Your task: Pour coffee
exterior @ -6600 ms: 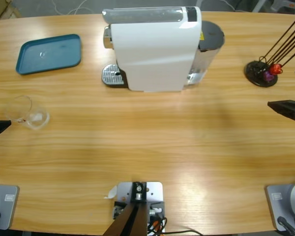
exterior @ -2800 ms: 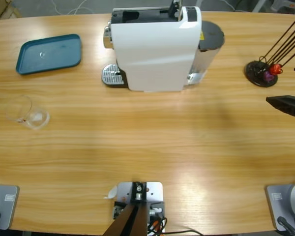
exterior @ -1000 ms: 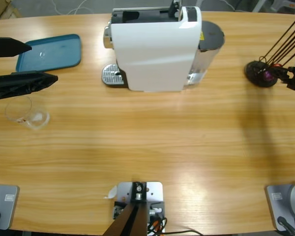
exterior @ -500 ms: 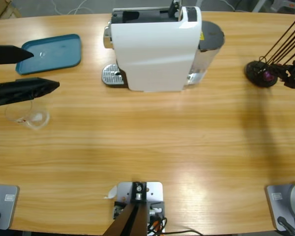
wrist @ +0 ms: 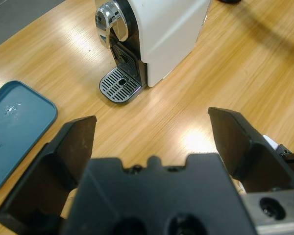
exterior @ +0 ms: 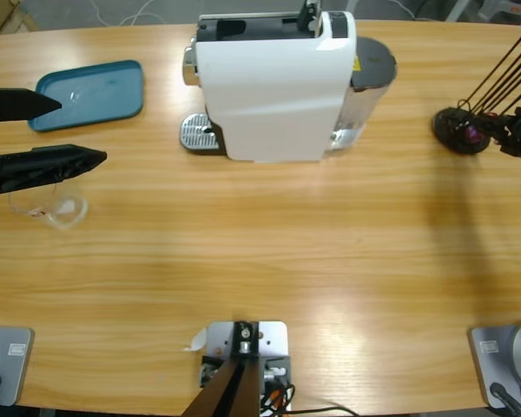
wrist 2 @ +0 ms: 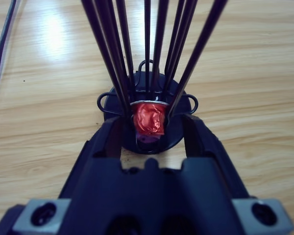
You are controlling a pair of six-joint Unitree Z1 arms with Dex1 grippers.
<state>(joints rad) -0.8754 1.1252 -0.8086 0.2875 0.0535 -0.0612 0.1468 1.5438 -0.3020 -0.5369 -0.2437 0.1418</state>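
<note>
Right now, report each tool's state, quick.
Left tool: open, holding nothing, above the clear glass cup.
Right tool: open, jaws either side of the red capsule in the capsule rack, not yet gripping.

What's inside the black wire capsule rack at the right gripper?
In the black wire rack, one red foil capsule sits at the bottom between the rods, with the right gripper open on either side of it. A purple capsule beneath it is partly hidden.
</note>
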